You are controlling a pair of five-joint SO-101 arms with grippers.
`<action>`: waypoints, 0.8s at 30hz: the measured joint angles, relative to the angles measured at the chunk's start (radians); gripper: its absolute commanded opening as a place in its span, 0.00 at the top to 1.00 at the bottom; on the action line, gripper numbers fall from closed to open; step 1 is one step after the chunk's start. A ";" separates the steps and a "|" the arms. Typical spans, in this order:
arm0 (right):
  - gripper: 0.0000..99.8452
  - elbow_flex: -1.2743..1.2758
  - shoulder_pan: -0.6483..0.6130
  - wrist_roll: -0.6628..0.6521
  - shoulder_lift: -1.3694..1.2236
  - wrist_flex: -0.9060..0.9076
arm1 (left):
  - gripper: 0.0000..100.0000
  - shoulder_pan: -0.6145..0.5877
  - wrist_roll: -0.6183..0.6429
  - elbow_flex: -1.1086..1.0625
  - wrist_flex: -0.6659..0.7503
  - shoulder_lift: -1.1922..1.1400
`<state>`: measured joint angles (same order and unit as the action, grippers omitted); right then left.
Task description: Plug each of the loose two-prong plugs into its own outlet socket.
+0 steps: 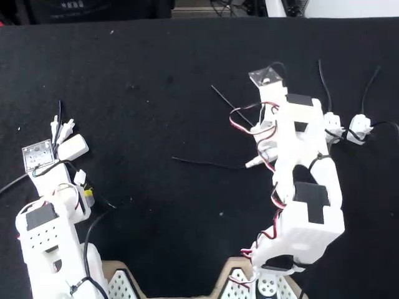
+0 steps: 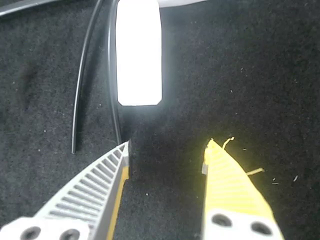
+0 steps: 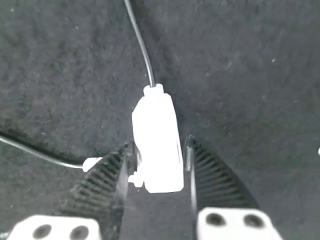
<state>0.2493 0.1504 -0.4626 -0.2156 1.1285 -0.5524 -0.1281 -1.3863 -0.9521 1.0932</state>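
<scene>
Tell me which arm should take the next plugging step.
Right. The right end effector has a white plug between its fingers; the left end effector is open, with a white block lying beyond its tips.

Fuzzy matt black cloth table (image 1: 124, 62), smooth white plastic plug (image 3: 156, 145), glossy black cable (image 2: 81, 85)

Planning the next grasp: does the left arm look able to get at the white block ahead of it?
Probably yes: the left gripper stands open, the white block lies just ahead, nothing between them.
</scene>
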 measured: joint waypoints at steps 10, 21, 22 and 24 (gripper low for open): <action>0.86 -0.186 -0.008 0.002 0.000 0.212 | 0.76 0.000 0.000 0.000 0.000 0.000; 0.86 0.002 -0.123 0.000 0.104 0.144 | 0.76 0.000 0.000 0.000 0.000 0.000; 0.86 0.017 -0.121 0.002 0.109 0.118 | 0.76 0.000 0.000 0.000 0.000 0.000; 0.86 0.025 -0.112 -0.023 0.109 0.084 | 0.76 0.000 0.000 0.000 0.000 0.000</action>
<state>0.2739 0.0384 -0.4856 -0.1066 1.2129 -0.5524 -0.1281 -1.3863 -0.9521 1.0932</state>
